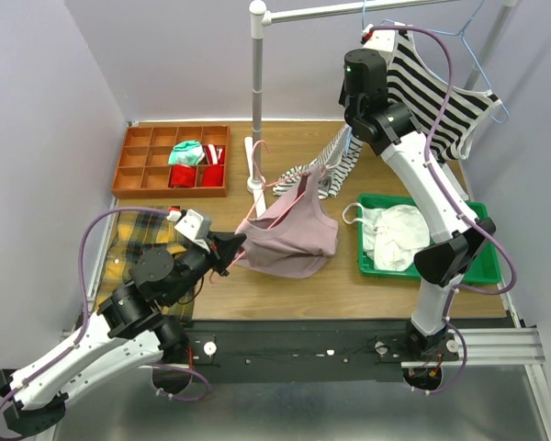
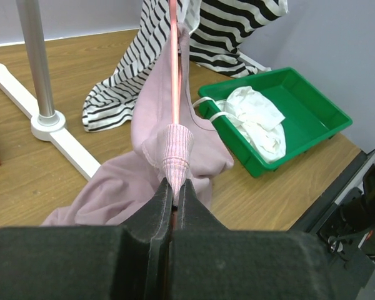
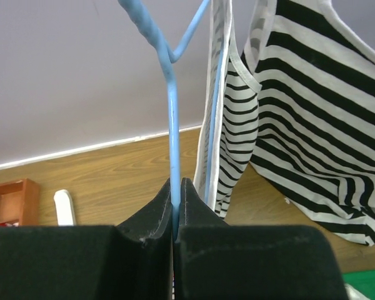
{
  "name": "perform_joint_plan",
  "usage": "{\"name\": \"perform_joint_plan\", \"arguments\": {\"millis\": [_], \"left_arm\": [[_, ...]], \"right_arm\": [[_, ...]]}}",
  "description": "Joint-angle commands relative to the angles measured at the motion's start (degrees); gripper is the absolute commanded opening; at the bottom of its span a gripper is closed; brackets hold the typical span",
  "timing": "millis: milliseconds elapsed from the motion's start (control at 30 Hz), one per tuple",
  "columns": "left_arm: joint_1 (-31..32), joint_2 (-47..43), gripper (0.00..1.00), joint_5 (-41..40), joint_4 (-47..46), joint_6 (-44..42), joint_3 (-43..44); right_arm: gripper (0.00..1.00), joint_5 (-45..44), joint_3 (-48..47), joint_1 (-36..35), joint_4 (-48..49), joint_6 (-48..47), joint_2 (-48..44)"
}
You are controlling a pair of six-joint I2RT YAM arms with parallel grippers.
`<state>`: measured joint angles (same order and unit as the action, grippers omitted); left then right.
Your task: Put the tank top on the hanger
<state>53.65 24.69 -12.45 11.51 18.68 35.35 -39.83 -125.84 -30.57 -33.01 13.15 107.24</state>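
The dusty-pink tank top (image 1: 289, 234) hangs above the table's middle. One part of it (image 2: 156, 131) is gathered round the thin pink-red hanger (image 2: 174, 75), whose wire runs straight away from my left gripper (image 2: 174, 187). That gripper (image 1: 228, 250) is shut on the hanger wire at the top's near-left edge. My right gripper (image 3: 176, 184) is raised at the back (image 1: 378, 39) and shut on a light blue hanger (image 3: 172, 106). A black-and-white striped top (image 1: 441, 101) hangs from that blue hanger.
More striped cloth hangs behind the tank top. The rack's pole (image 1: 256, 83) and white base stand at back centre. A green bin (image 1: 482, 266) with white cloth sits right, a wooden divided tray (image 1: 129, 163) back left, and a plaid cloth (image 1: 138, 239) near left.
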Motion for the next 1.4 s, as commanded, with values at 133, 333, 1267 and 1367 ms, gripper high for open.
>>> {"name": "perform_joint_plan", "arguments": {"millis": [133,333,1267,1367], "left_arm": [[0.1,-2.7,0.0,-2.9,8.5,-2.7,8.9],[0.1,1.2,0.0,-7.9,5.9,-6.1,14.0],[-9.3,49.5,0.0,-7.9,2.3,-21.7,61.7],[-9.7,52.1,0.0,-7.5,3.3,-22.7,66.5]], "right_arm": [[0.11,-2.4,2.0,1.0,1.6,-2.4,-3.3],[0.13,-3.0,3.2,1.1,1.5,-2.9,-4.8],[0.27,-1.3,11.1,1.4,2.5,-1.8,-12.2],[0.27,-1.2,11.1,1.4,2.5,-1.8,-12.3]]}}
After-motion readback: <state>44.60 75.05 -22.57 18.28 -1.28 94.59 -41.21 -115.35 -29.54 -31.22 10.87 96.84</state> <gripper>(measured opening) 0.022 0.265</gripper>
